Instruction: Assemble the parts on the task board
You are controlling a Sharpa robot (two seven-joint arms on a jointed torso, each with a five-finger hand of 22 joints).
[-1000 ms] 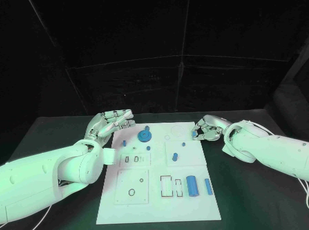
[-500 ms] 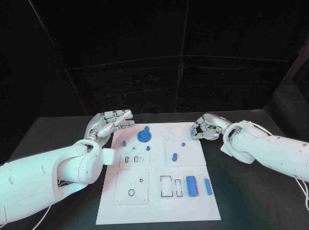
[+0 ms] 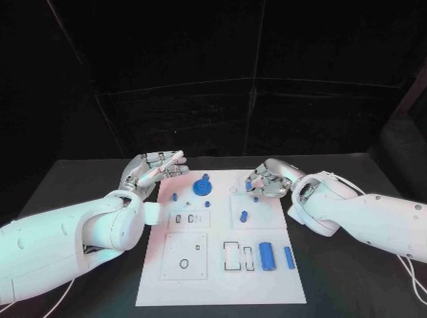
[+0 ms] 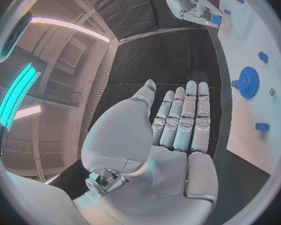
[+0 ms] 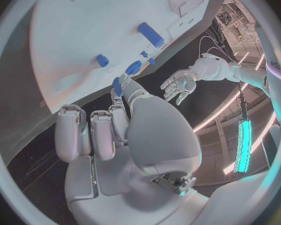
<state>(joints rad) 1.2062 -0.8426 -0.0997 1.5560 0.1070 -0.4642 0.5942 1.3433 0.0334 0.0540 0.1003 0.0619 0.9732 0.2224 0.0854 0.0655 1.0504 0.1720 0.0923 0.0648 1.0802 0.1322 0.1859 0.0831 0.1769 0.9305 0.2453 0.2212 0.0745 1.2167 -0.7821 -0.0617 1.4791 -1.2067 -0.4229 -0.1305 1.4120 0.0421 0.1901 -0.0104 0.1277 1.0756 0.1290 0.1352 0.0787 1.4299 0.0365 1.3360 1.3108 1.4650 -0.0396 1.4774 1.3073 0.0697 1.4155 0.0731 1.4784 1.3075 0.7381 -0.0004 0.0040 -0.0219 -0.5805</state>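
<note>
I see the task board (image 3: 223, 278), a flat white matte plate, lying in the middle of the black table (image 3: 70, 179). My left hand (image 3: 156, 167) hovers at the board's far left corner, palm facing sideways, its segmented silver fingers (image 4: 181, 117) stretched straight and side by side, the thumb apart; it is released and holds nothing. My right hand (image 3: 267, 179) sits over the board's far right edge with its fingers curled in. In the right wrist view a small blue part (image 5: 117, 86) stands up between the thumb and the curled fingers, so I read that hand as grasping this little piece; its exact shape is too hidden to tell.

On the board, a round blue gear (image 3: 202, 187) with a toothed rim lies flat near the far left, a small blue knob just beyond it. A short blue peg (image 3: 174, 197) lies to its left and another small blue piece (image 3: 206, 205) sits just nearer to me. A blue oblong pin (image 3: 243, 216) lies at the board's middle. Toward the near right, a thick smooth blue cylinder (image 3: 266, 256) lies lengthwise, with a thinner blue rod (image 3: 288, 257) just beside it on the right. Left of the cylinder are two narrow rectangular slots (image 3: 230, 256) outlined in black. A raised square panel (image 3: 185, 252) on the near left carries a small dark ring.
</note>
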